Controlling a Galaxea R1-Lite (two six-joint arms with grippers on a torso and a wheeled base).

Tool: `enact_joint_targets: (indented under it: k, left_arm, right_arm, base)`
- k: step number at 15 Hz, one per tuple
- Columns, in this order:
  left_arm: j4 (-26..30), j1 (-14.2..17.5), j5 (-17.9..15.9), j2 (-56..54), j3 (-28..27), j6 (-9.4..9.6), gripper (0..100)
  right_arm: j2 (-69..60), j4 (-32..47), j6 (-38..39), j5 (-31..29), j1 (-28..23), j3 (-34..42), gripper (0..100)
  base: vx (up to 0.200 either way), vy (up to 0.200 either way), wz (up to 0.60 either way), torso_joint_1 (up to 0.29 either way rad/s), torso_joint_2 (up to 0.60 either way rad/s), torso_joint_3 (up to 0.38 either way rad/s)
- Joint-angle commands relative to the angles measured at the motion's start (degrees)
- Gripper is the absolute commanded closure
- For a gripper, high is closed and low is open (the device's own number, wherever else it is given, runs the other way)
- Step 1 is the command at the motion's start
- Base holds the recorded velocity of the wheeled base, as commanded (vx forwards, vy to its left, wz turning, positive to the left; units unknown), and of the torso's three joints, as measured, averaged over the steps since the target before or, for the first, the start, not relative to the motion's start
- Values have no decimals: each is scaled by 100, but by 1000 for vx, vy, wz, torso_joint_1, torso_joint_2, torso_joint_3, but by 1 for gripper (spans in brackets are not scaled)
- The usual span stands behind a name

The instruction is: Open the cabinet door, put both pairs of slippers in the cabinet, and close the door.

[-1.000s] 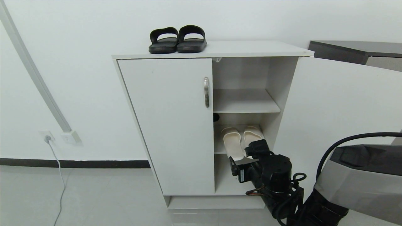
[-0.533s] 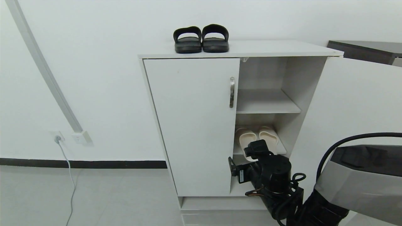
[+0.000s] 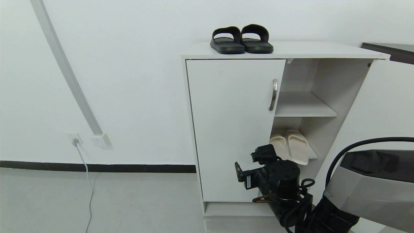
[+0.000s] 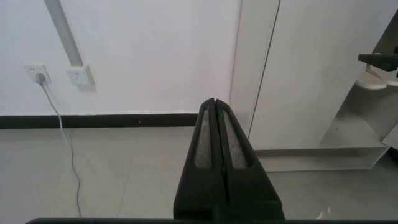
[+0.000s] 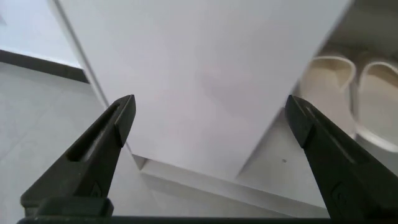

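Observation:
A pair of black slippers [image 3: 242, 40] stands on top of the white cabinet [image 3: 284, 50]. A pair of white slippers [image 3: 289, 147] lies on the middle shelf inside, behind the open right door [image 3: 381, 106]. The left door [image 3: 233, 129] with its metal handle [image 3: 274, 94] is closed. My right arm [image 3: 278, 176] hangs low before the cabinet. Its gripper [image 5: 210, 102] is open with nothing between its fingers, facing the lower part of the closed left door, with the white slippers [image 5: 354, 93] off to one side. My left gripper [image 4: 215, 109] is shut on nothing, low over the floor, short of the cabinet [image 4: 311, 74].
The upper shelf [image 3: 304, 108] inside holds nothing. A wall socket [image 3: 75, 139] with a cable running to the floor and a slanted conduit [image 3: 64, 68] are on the wall left of the cabinet. A dark tabletop edge [image 3: 391, 48] shows at far right. Grey floor lies open to the left.
The camera has swung left, so the cabinet sits farther right in the picture. My right arm now stands before the closed left door instead of the opening.

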Motion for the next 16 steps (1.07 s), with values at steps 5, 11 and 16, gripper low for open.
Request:
enact_joint_targets:
  k: [5, 11, 16]
  left_arm:
    - [-2, 5, 7, 7, 1, 7, 100]
    - [-2, 5, 7, 7, 1, 7, 100]
    - [-2, 5, 7, 7, 1, 7, 100]
  right_arm:
    - [7, -31, -5, 26, -8, 124, 0]
    - [34, -4, -41, 17, 9, 168, 0]
    - [34, -39, -102, 8, 36, 159, 0]
  base:
    - [0, 0, 0, 0, 0, 0]
    - [0, 0, 0, 0, 0, 0]
    - [0, 0, 0, 2, -20, -21]
